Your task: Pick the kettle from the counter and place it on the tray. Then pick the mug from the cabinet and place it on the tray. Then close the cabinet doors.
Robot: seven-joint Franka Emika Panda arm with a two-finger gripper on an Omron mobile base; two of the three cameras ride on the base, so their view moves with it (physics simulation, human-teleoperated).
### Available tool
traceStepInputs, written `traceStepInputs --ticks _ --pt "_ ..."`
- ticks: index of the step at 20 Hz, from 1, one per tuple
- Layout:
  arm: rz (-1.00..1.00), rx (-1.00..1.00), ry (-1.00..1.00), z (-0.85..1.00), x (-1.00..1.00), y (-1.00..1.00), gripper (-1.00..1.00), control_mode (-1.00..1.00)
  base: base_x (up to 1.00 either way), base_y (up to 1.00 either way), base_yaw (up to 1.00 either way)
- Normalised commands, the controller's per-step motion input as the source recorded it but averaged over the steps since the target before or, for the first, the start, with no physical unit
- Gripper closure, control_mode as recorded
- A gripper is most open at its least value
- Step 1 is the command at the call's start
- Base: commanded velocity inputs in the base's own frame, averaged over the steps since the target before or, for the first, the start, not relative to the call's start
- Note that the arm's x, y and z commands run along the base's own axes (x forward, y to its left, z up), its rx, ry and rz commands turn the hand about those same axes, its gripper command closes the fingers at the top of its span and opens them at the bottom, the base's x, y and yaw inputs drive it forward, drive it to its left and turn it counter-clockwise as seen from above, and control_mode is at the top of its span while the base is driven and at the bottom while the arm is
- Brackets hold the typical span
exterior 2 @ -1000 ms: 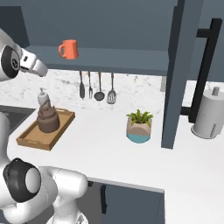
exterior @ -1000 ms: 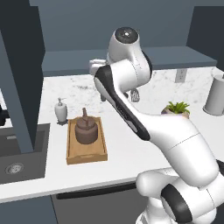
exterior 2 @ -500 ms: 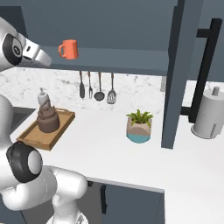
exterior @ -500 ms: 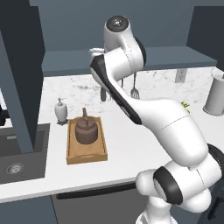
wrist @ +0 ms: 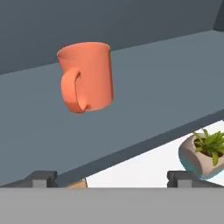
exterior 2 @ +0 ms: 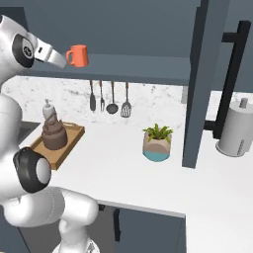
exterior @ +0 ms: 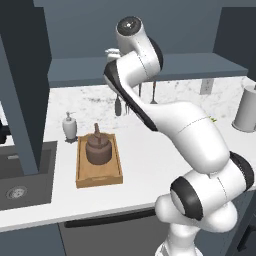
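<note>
Hand view: mug (wrist: 86,75) on cabinet (wrist: 166,83) shelf

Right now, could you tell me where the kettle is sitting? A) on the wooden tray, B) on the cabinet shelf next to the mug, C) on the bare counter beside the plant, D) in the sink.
A: the kettle stands inside the rim of the tray on the counter, while the mug stands alone on the cabinet shelf.

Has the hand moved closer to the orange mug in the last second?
Yes. In the right base view the hand has risen and swung toward the mug on the cabinet shelf, and now sits just beside it, open.
</note>
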Motion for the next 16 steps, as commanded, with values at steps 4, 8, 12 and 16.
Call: traceStepInputs --ticks 4,8,12,16 --pt "-0.03 -0.08 0.00 0.07 0.41 -0.01 -1.00 -1.00 0.00 0.00 0.00" --pt "-0.02 -0.06 0.00 0.00 0.38 0.00 -1.00 -1.00 0.00 0.00 0.00" --pt "-0.02 -0.02 0.00 0.00 0.31 0.00 -1.00 -1.00 0.00 0.00 0.00" --pt "-0.02 0.00 0.00 0.00 0.31 0.00 -1.00 -1.00 0.00 0.00 0.00"
